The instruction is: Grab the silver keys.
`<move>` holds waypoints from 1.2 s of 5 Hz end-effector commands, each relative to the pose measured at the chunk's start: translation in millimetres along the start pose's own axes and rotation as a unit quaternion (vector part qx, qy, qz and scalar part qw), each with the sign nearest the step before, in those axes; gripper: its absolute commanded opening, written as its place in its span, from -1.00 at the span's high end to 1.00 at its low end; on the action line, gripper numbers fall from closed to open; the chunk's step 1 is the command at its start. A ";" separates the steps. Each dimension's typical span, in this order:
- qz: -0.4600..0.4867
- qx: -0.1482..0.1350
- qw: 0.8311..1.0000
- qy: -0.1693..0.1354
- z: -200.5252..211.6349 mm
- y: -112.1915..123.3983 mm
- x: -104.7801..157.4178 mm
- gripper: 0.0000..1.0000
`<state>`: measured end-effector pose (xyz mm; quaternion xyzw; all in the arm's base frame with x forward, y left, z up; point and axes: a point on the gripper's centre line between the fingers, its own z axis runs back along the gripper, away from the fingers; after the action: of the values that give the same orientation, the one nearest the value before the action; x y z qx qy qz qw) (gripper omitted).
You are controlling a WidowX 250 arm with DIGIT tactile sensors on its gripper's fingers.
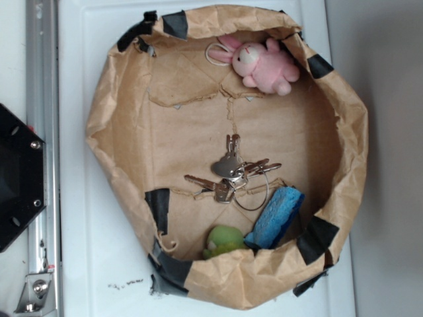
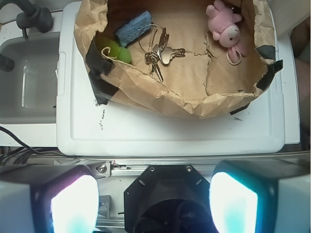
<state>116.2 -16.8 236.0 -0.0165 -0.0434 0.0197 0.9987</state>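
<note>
The silver keys (image 1: pixel 231 173), several small keys fanned on a thin wire ring with a heart-shaped tag, lie on the floor of a brown paper-lined basin (image 1: pixel 119 132). They also show in the wrist view (image 2: pixel 160 52). My gripper (image 2: pixel 154 204) is open and empty, its two pale fingers (image 2: pixel 73 204) wide apart, high above the robot's black base and well short of the basin. The gripper itself is out of the exterior view.
In the basin lie a pink plush bunny (image 1: pixel 264 63), a blue sponge (image 1: pixel 276 216) and a green soft toy (image 1: pixel 223 240). The basin sits on a white board (image 2: pixel 170 131). A metal rail (image 1: pixel 39 132) and the black base (image 1: pixel 16 178) lie at the left.
</note>
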 end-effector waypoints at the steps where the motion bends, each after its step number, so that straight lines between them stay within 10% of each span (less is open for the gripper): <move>1: 0.000 0.000 1.000 0.000 0.0 0.0 0.0 -1.00; 3: 0.013 0.013 0.999 -0.028 -23.1 20.0 82.8 -1.00; 6: -0.140 -0.001 0.987 -0.073 -100.6 34.0 129.6 -1.00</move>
<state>248.4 16.6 135.1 -0.0149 -0.1016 -0.1305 0.9861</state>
